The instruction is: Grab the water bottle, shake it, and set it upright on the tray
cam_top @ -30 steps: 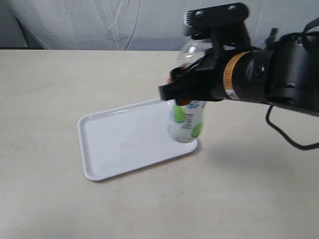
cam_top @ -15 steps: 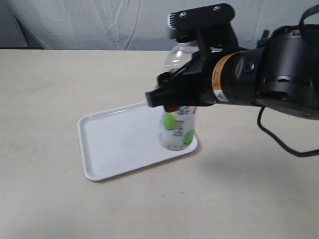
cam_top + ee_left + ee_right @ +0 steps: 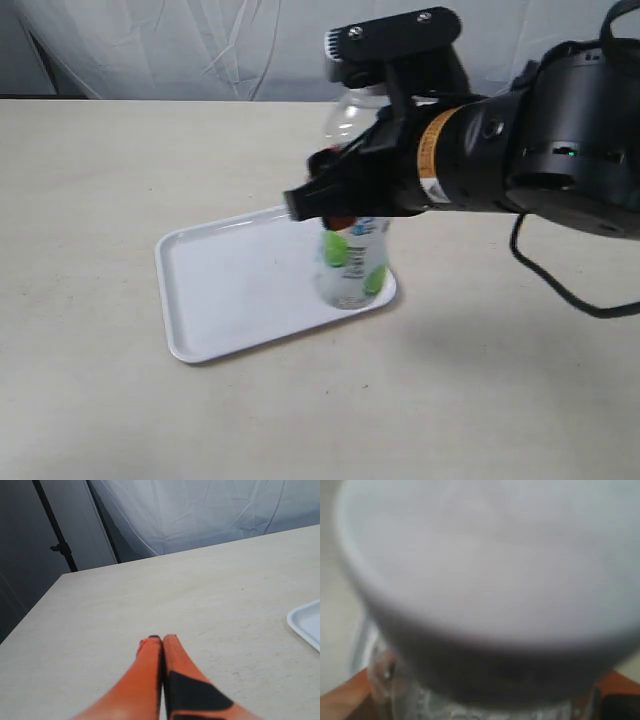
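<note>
The water bottle (image 3: pixel 352 262), clear with a white label and green circles, hangs upright in my right gripper (image 3: pixel 343 215), which is shut on its upper body. Its base is over the right corner of the white tray (image 3: pixel 230 290); whether it touches the tray I cannot tell. In the right wrist view the blurred white cap (image 3: pixel 490 555) fills the frame, with orange fingers (image 3: pixel 342 700) showing at either side of the clear shoulder. My left gripper (image 3: pixel 162 641) is shut on nothing, well above bare table, with a corner of the tray (image 3: pixel 307 625) off to one side.
The beige table (image 3: pixel 100 200) runs all round the tray. A white sheet (image 3: pixel 200 50) hangs behind the far edge. A dark stand (image 3: pixel 60 545) shows beyond the table in the left wrist view.
My right arm has carried the bottle left and slightly down, from beside the tray's right edge to over its right corner. The tray has not moved.
</note>
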Controlling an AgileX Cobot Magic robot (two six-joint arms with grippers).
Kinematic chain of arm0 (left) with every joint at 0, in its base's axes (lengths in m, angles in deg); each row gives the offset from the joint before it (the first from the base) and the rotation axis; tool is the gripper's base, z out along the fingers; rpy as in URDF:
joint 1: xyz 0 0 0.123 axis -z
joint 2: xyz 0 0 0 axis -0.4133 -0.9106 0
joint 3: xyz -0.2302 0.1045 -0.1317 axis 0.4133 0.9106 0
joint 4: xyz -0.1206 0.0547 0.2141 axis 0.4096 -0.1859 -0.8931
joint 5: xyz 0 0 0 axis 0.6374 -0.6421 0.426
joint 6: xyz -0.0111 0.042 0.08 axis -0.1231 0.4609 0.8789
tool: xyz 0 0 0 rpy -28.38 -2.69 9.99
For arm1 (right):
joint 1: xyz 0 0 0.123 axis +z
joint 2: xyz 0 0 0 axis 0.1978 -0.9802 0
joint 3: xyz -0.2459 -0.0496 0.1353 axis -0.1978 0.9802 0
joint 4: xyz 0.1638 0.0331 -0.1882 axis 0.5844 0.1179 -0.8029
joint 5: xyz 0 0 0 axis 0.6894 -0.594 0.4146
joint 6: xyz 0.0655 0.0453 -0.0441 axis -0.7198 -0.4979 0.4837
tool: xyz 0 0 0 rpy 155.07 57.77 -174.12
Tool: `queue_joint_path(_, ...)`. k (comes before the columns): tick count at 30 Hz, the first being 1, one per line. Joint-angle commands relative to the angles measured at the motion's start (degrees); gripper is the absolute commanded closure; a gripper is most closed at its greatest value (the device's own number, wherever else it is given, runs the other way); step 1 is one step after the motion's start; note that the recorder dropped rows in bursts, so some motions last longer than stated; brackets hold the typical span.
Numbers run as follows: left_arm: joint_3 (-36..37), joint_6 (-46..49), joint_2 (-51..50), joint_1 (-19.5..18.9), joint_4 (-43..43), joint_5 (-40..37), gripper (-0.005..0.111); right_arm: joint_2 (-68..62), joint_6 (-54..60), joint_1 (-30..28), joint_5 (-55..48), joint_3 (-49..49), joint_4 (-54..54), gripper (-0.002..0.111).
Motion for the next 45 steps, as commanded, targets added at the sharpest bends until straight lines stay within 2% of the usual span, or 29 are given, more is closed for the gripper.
queue_joint_path(1, 0.1, -0.5, 0.2, 0.0, 0.2, 0.8, 0.107, 0.5, 10.7, 3.6, 13.6, -0.7, 4.6, 0.109)
queue_joint_path(3, 0.1, -0.5, 0.2, 0.0, 0.2, 0.8, 0.107, 0.5, 11.6, 4.0, 11.4, -0.7, 4.6, 0.109)
queue_joint_path(5, 0.1, -0.5, 0.2, 0.0, 0.2, 0.8, 0.107, 0.5, 11.0, 3.0, 2.7, -0.7, -1.4, 0.109)
queue_joint_path(6, 0.1, -0.5, 0.2, 0.0, 0.2, 0.8, 0.107, 0.5, 8.0, 1.9, -2.9, -0.7, -4.5, 0.109)
queue_joint_path(8, 0.1, -0.5, 0.2, 0.0, 0.2, 0.8, 0.107, 0.6, 3.4, 0.6, -7.0, -0.7, -6.7, 0.109)
queue_joint_path(11, 0.1, -0.5, 0.2, 0.0, 0.2, 0.8, 0.107, 1.4, 3.2, 0.7, -4.6, -0.7, -6.5, 0.109)
queue_joint_path(14, 0.1, -0.5, 0.2, 0.0, 0.2, 0.8, 0.107, 3.2, 3.2, 0.8, 7.5, -0.7, -0.2, 0.109)
queue_joint_path(16, 0.1, -0.5, 0.2, 0.0, 0.2, 0.8, 0.107, 3.8, 3.2, 0.8, 10.6, -0.7, 0.1, 0.109)
queue_joint_path(23, 0.1, -0.5, 0.2, 0.0, 0.2, 0.8, 0.107, 6.0, 3.2, 0.8, 8.2, -0.7, 2.7, 0.109)
queue_joint_path(26, 0.1, -0.5, 0.2, 0.0, 0.2, 0.8, 0.107, 3.0, 3.4, 0.8, 5.2, -0.6, 3.9, 0.109)
queue_joint_path(33, 0.1, -0.5, 0.2, 0.0, 0.2, 0.8, 0.107, -4.5, 3.4, 1.0, 6.5, 1.7, 2.9, 0.109)
queue_joint_path(45, 0.1, -0.5, 0.2, 0.0, 0.2, 0.8, 0.107, 14.5, 3.4, 1.2, 5.2, -3.2, 3.1, 0.109)
